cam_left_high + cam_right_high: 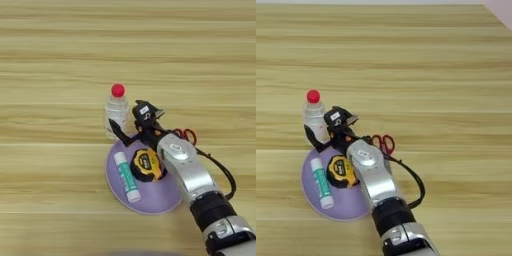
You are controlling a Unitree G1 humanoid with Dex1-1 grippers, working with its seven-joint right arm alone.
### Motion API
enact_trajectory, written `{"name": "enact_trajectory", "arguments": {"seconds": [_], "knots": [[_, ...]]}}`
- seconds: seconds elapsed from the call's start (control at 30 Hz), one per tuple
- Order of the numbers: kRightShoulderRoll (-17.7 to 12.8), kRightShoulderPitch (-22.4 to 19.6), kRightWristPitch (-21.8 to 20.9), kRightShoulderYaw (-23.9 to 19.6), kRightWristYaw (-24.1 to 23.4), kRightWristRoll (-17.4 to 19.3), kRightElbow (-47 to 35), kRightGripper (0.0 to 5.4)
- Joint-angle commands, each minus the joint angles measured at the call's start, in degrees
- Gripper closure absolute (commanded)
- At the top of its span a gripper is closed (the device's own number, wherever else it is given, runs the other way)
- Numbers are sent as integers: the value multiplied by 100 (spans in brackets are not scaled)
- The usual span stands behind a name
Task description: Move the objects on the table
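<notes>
In the left eye view, a clear plastic bottle with a red cap (116, 116) stood upright on the light-brown wooden table (60, 60), at the far edge of a round lilac plate (150, 202) that held a white-green glue stick (126, 176) and a yellow-and-black tape measure (146, 165). The black two-fingered gripper (131, 125) sat just right of the bottle, fingers spread. In the right eye view, red-handled scissors (384, 143) lay on the table right of the silver forearm (373, 175), and whether a finger touched the bottle could not be told.

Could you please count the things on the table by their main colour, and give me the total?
Clear, with red cap: 1, the clear plastic bottle.
Yellow and black: 1, the round tape measure.
White and green: 1, the glue stick.
Red: 1, the red-handled scissors.
Lilac: 1, the round plate.
Total: 5.
</notes>
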Motion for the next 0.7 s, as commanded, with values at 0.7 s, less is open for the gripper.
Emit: {"name": "enact_trajectory", "arguments": {"seconds": [0.7], "knots": [[160, -926, -469, -39, -100, -38, 561, 4]]}}
